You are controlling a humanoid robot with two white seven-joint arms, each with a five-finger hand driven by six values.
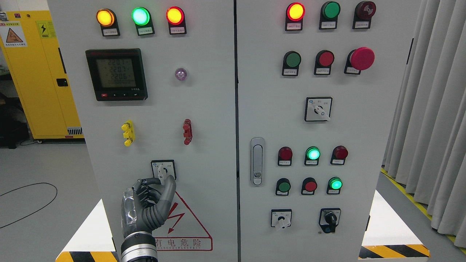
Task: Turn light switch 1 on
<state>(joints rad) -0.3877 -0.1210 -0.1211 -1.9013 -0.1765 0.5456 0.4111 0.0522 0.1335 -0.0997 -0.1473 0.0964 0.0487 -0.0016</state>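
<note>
Presently, findings as observed:
Cabinet: grey two-door control cabinet (204, 109) fills the head view, doors shut, with a latch handle (257, 162) on the right door near the centre seam.
Task switch: white rotary switch (163, 170) on a square plate, low on the left door, directly above the red triangular warning sign (189, 233).
Left hand: left hand (151, 203) rises from the bottom edge, fingers curled, thumb and forefinger pinched on the rotary switch's white knob.
Right hand: out of view.
Left door, upper: amber lamp (105, 17), green lamp (140, 16) and red lamp (175, 16) all lit; digital meter (116, 74) below them with its display on.
Left door, middle: yellow terminal (128, 133) and red terminal (187, 131) side by side, well apart.
Right door: rows of lamps and pushbuttons, a large red mushroom button (362, 58), and three further rotary switches.
Surroundings: yellow storage cabinet (40, 72) to the left rear; grey curtain (429, 109) to the right.
</note>
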